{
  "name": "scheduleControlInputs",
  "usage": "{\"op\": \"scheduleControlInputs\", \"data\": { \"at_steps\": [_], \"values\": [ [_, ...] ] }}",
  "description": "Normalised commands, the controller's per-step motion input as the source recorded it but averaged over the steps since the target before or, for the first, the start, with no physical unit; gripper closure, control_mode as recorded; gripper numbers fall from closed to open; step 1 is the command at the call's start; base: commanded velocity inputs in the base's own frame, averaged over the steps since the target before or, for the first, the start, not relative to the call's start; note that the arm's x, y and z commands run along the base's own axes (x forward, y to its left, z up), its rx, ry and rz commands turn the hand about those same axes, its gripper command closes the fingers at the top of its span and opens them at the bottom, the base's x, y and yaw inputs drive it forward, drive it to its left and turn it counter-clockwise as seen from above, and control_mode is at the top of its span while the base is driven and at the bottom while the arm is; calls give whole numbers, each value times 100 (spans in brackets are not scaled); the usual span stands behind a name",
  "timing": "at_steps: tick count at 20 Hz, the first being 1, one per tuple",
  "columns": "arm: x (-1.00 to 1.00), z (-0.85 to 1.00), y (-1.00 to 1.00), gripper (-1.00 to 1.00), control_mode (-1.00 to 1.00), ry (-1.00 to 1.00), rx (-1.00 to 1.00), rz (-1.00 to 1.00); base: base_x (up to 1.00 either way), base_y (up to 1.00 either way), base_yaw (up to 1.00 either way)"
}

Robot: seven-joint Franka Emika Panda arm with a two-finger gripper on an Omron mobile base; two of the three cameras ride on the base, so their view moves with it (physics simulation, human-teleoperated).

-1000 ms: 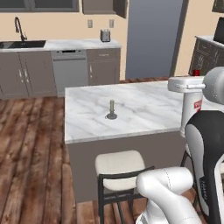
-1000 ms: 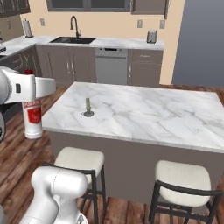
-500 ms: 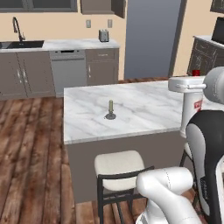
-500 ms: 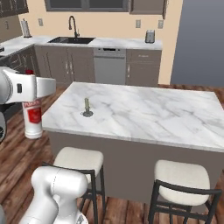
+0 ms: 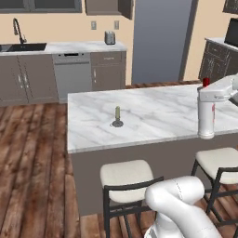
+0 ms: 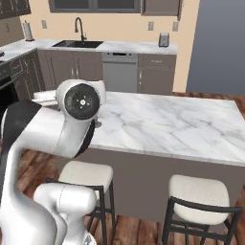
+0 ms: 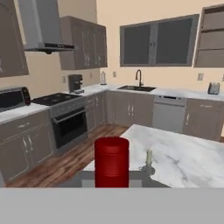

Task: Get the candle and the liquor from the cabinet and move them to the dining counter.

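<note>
- Candle [image 5: 117,115] stands upright on the dining table [image 5: 158,116], on the marble top toward its left edge, in a small dark holder with a round dish base. Also seen in the hand view [image 7: 148,160], just right of the bottle's cap.
- Liquor [image 5: 206,111]: white bottle, red cap up, upright, held in the air by the table's front edge. Its base sits at the level of the front edge.
- Red marking on the bottle's side, too small to read. No brand text legible anywhere.
- Hand [image 5: 211,96] is at the bottle's upper body, with the white wrist link crossing it. The bottle is carried right at the fingers, its red cap [image 7: 111,161] close in front of the hand camera, so it reads as grasping the liquor. Fingertips themselves are hidden.
- Candle and liquor are well apart, with bare marble between them.
- Two cushioned stools [image 5: 126,181] are tucked at the table's front edge.
- Back wall counter carries a toaster [image 5: 109,37] and a sink with dark faucet [image 5: 17,31]; a dishwasher [image 5: 73,76] sits below.
- Hand view: stove and oven [image 7: 65,116] on the left run, range hood [image 7: 38,27] above, dark upper cabinets [image 7: 83,43].
</note>
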Motion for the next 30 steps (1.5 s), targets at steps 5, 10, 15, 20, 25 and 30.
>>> {"op": "scheduleControlInputs", "data": {
  "at_steps": [5, 10, 15, 20, 25, 30],
  "values": [
    [100, -63, -10, 100, -100, 3, 4, 48, 0, 0, 0],
    [95, -63, 0, 100, -100, 0, 2, 38, 0, 0, 0],
    [82, -42, 0, 100, -100, 1, 7, 21, 0, 0, 0],
    [79, -21, 0, 100, -100, 0, 9, 0, 0, 0, 0],
    [73, -29, 0, 100, -100, 0, 6, 0, 0, 0, 0],
    [63, -26, 6, 100, -100, 0, 0, 0, 0, 0, 0]
  ]
}}
